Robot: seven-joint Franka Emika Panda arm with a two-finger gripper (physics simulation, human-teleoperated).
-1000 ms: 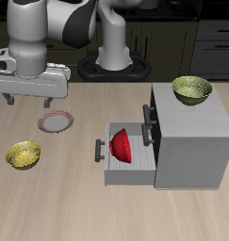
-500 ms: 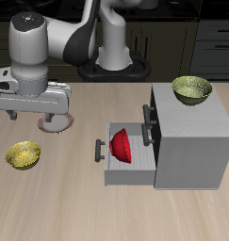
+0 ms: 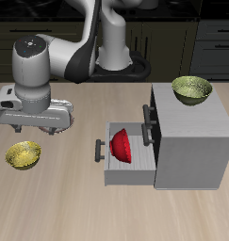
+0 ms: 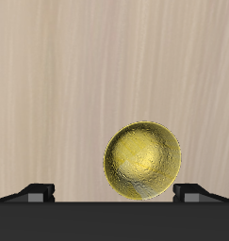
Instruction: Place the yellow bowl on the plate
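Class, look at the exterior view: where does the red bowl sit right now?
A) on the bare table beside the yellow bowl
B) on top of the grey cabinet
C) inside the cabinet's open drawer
C: the red bowl lies in the pulled-out drawer of the grey cabinet.

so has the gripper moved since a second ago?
Yes. In the exterior view the gripper has come down and toward the table's front edge, away from the cabinet's level, and now hangs just behind the yellow bowl, covering the plate.

Red bowl inside open drawer
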